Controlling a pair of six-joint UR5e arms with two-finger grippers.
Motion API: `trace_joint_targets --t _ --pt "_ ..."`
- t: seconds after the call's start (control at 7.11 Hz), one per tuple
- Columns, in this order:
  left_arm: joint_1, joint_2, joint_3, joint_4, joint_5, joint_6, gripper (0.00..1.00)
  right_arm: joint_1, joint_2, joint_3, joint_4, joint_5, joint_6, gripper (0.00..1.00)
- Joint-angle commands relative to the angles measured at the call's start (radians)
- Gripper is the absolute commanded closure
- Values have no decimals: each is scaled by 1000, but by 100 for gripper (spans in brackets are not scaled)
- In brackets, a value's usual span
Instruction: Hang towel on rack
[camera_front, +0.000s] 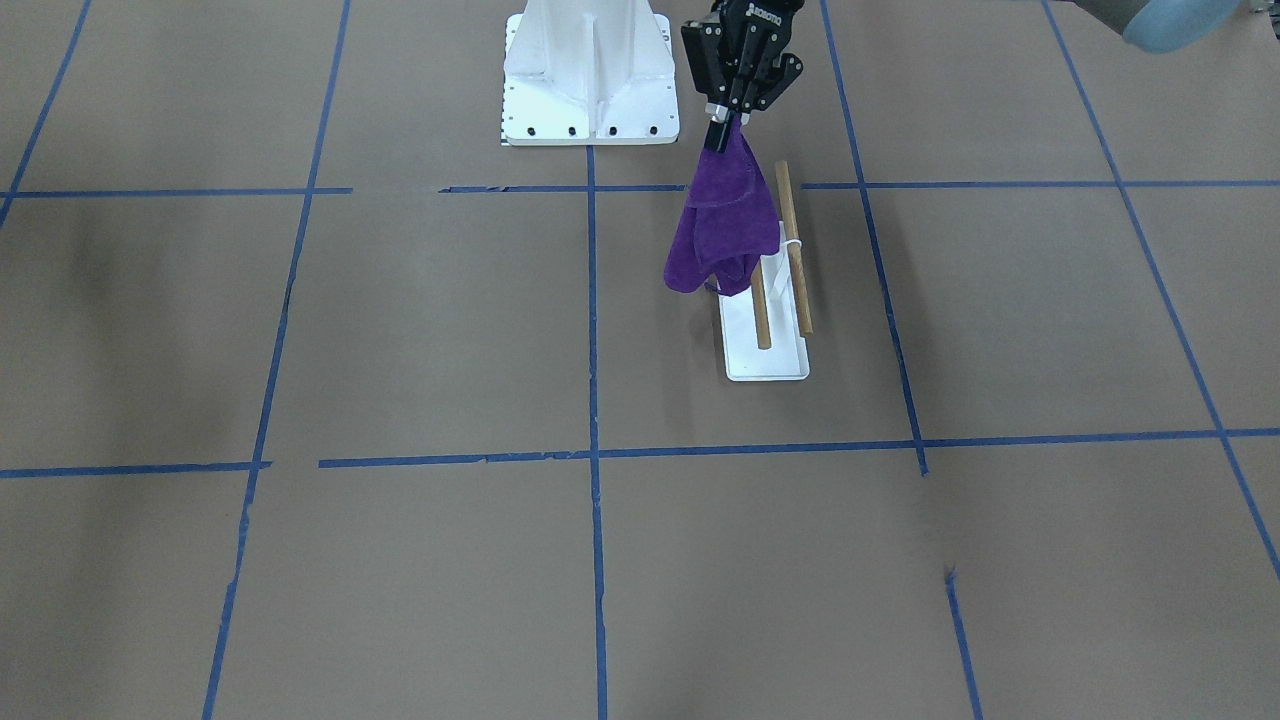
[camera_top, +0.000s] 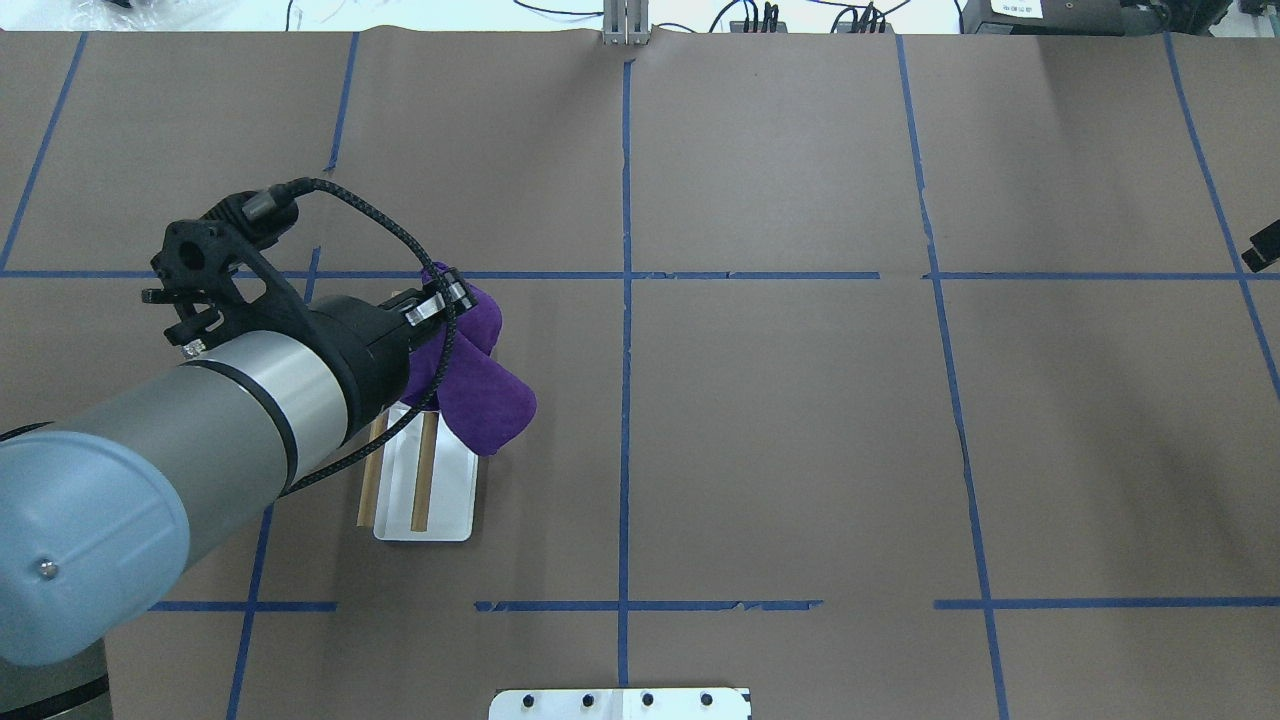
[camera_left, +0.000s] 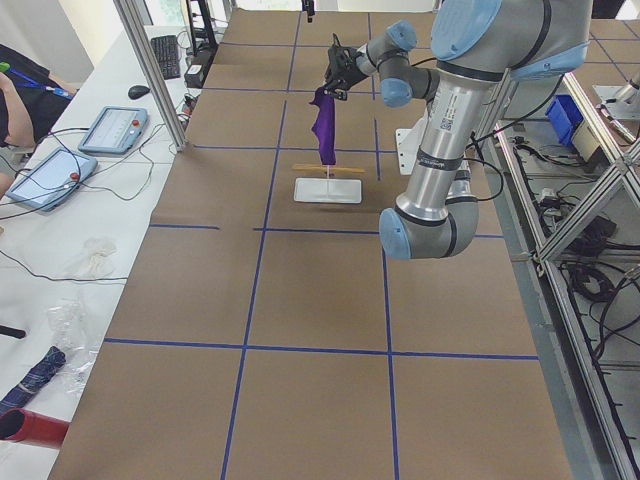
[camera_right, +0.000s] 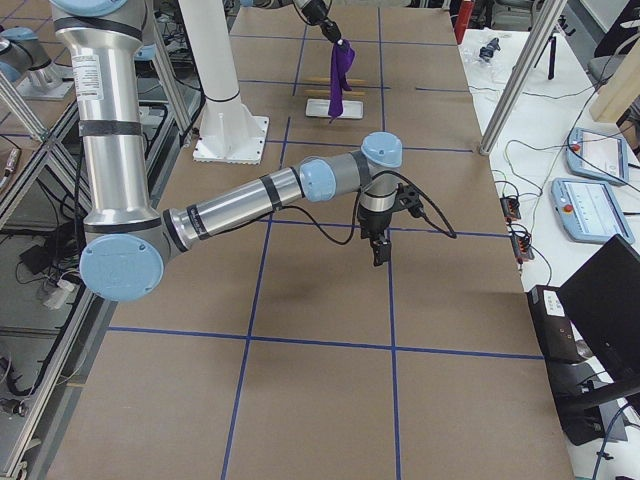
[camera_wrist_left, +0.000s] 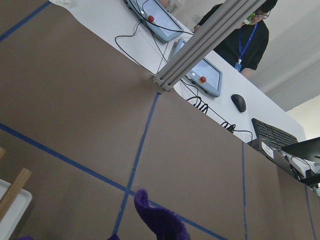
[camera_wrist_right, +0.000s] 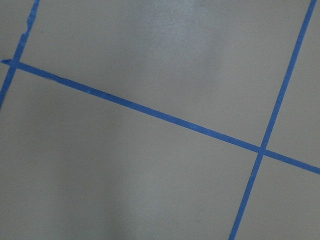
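My left gripper is shut on the top corner of the deep purple towel, which hangs bunched below it. The rack stands on the table on a white base, with two wooden rods. The towel hangs by the middle of the rack's length, on the side toward the table's middle, and hides part of one rod. I cannot tell if it touches. The overhead view shows the towel over the rack. My right gripper points down at bare table far from the rack; I cannot tell its state.
The large white bolted pedestal stands close behind the rack on the robot's side. Blue tape lines cross the brown table. An operator, tablets and a keyboard sit beyond the far table edge.
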Motion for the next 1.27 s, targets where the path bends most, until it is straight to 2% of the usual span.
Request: trace_joint_targets --t 0.0,0.28,0.56,0.7,1.12 --pt "-6 87 -5 8 5 -1 100 13 3 -27 0 4 -4 0" --pt "-27 217 -10 6 8 -1 100 19 3 -30 0 10 -4 0" --pt "-46 328 -8 2 16 13 100 29 3 -35 2 63 -4 0" --pt "-46 360 -2 -2 28 28 100 30 3 -35 2 65 -4 0" --pt "-43 365 51 -2 36 30 100 30 6 -32 2 67 -4 0"
